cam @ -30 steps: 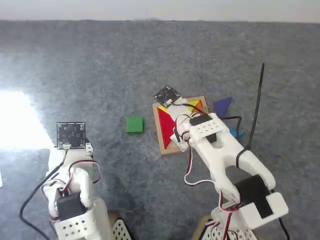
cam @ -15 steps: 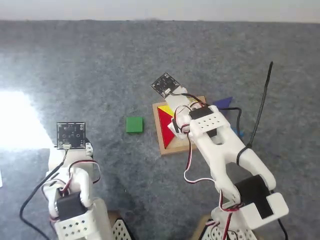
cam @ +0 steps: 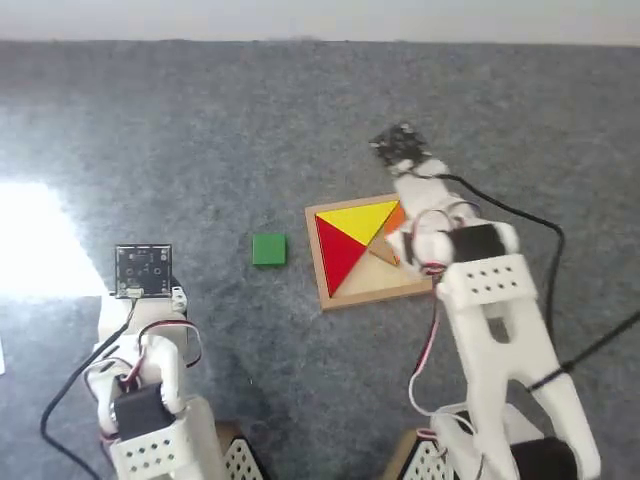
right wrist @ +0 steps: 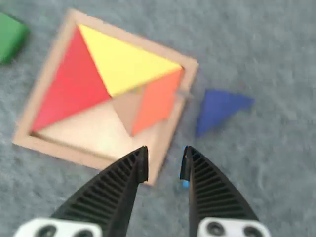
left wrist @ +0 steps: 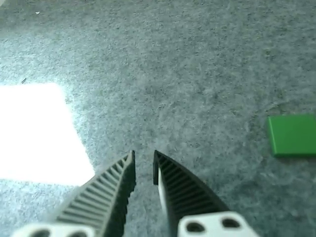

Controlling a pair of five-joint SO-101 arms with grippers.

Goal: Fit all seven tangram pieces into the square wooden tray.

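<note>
The square wooden tray (cam: pixel 330 296) lies mid-table and holds a red triangle (cam: pixel 337 256), a yellow triangle (cam: pixel 355 218) and an orange piece (cam: pixel 395 214). A green square (cam: pixel 268 249) lies on the felt to its left. My right arm (cam: pixel 478 275) stands over the tray's right edge. In the right wrist view my right gripper (right wrist: pixel 164 163) hangs open and empty above the tray's (right wrist: pixel 47 143) rim, with a dark blue triangle (right wrist: pixel 219 106) just outside the tray and a speck of light blue (right wrist: pixel 184 183) between the fingers. My left gripper (left wrist: pixel 144 157) is shut over bare felt, well away from the green square (left wrist: pixel 292 135).
Grey felt covers the table. A bright patch of light (cam: pixel 30 240) lies at the left edge. My left arm (cam: pixel 142 340) sits at the front left. Open felt stretches behind the tray.
My right arm has swung from over the tray's middle to its right side. The yellow and orange pieces now lie uncovered in the tray. The left arm has not moved.
</note>
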